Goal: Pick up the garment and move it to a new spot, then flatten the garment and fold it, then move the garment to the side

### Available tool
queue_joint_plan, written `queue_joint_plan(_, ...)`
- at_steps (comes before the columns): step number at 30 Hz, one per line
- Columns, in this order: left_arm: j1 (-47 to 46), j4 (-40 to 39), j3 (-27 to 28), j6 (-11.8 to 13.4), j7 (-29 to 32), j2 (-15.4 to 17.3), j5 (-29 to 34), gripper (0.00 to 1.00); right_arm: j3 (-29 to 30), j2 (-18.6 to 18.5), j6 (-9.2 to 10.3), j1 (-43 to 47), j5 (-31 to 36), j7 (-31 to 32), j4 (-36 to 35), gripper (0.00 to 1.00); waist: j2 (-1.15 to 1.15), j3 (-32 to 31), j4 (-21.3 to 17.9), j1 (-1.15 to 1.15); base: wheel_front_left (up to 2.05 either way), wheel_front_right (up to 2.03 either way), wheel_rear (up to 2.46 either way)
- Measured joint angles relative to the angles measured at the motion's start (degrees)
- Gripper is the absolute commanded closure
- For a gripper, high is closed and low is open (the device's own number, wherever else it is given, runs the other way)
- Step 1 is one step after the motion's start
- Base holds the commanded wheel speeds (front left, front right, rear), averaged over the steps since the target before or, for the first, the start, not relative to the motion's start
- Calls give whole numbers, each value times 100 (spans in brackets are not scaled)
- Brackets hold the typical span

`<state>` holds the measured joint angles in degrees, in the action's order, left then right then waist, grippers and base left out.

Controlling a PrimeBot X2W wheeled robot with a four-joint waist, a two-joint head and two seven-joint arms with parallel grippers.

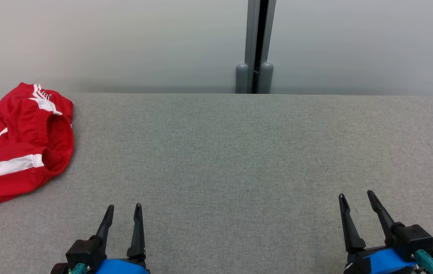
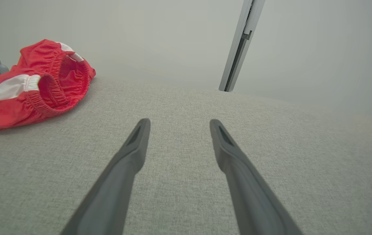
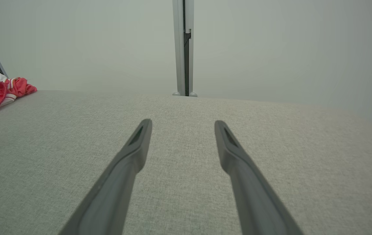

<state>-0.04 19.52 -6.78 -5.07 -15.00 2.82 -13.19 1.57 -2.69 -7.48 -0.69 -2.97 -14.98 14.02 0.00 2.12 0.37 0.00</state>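
L gripper (image 1: pixel 124 206), R gripper (image 1: pixel 355 194): both spread wide, nothing held, over grey table (image 1: pixel 220 152). At ~10 o'clock from L, garment (image 1: pixel 22 144): red shorts w/ white stripes, elastic waistband, crumpled at table's left edge.

Dark tapered fingers (image 1: pixel 137 232), blue wrists (image 1: pixel 387 260)

Crumpled red garment (image 1: pixel 22 140) with white stripes, far left, waistband open.
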Motion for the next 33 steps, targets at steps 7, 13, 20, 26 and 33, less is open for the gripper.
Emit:
queue_joint_plan(7, -10, 26, -11, -1, 0, 0, 0, 0, 25, 0, -1, 1, 0, 0, 7, 0, 0, 10, 17, 0, 0, 0, 0)
queue_joint_plan(13, -125, 48, -116, -2, -4, 0, -16, 0, 233, -2, -1, 42, 32, -3, 10, 0, 0, -50, 380, 0, 0, 0, 0)
queue_joint_plan(20, -152, 30, -10, 34, -5, 2, 0, 0, 274, -8, -1, 25, 65, -5, -4, 0, 0, -130, 1278, 0, 0, 0, 0)
queue_joint_plan(26, -115, -9, 120, 57, -7, 9, -30, 0, 76, -5, -1, -29, 54, -5, 12, 0, 0, -138, 2244, 0, 0, 0, 0)
queue_joint_plan(33, -14, -108, 193, 76, -7, 9, -59, 0, -52, -4, -1, -33, 54, -7, 44, 0, 0, 9, 2824, 0, 0, 0, 0)
